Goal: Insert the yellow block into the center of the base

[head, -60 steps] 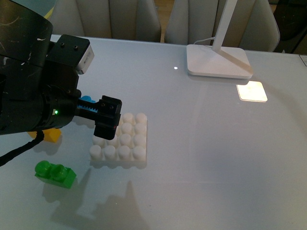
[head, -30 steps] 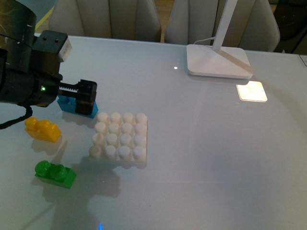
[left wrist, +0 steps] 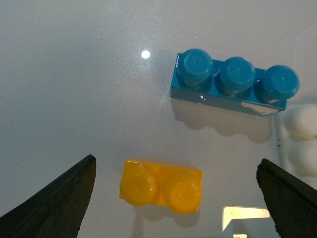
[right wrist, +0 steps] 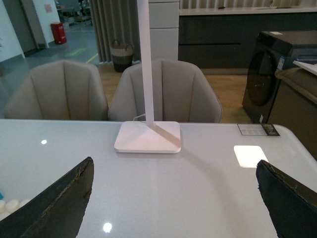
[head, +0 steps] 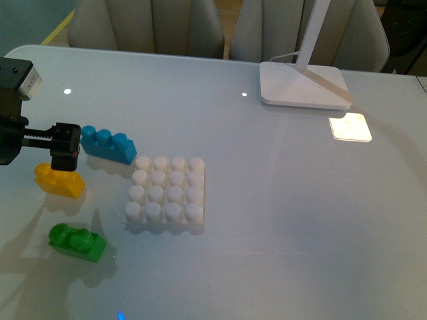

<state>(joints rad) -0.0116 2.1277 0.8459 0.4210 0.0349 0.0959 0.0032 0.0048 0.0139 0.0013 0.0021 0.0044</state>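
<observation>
left tool (left wrist: 176, 166) spread wide, empty | yellow block (left wrist: 161, 185) just beneath it, between the jaws, flat on worktop (head: 300, 220), clear of base (head: 167, 193) | likely light, rigid, slick plastic: pinch the short end faces, below the studs | right tool (right wrist: 173, 198) wide, empty

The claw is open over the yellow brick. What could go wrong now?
Three things might. The open left gripper hangs over the yellow block, but the blue brick lies close by, so it could get bumped. The block sits a bit crooked between the fingers, so it may twist when squeezed. The base just rests on the shiny table, so pushing the block in might slide it.
</observation>
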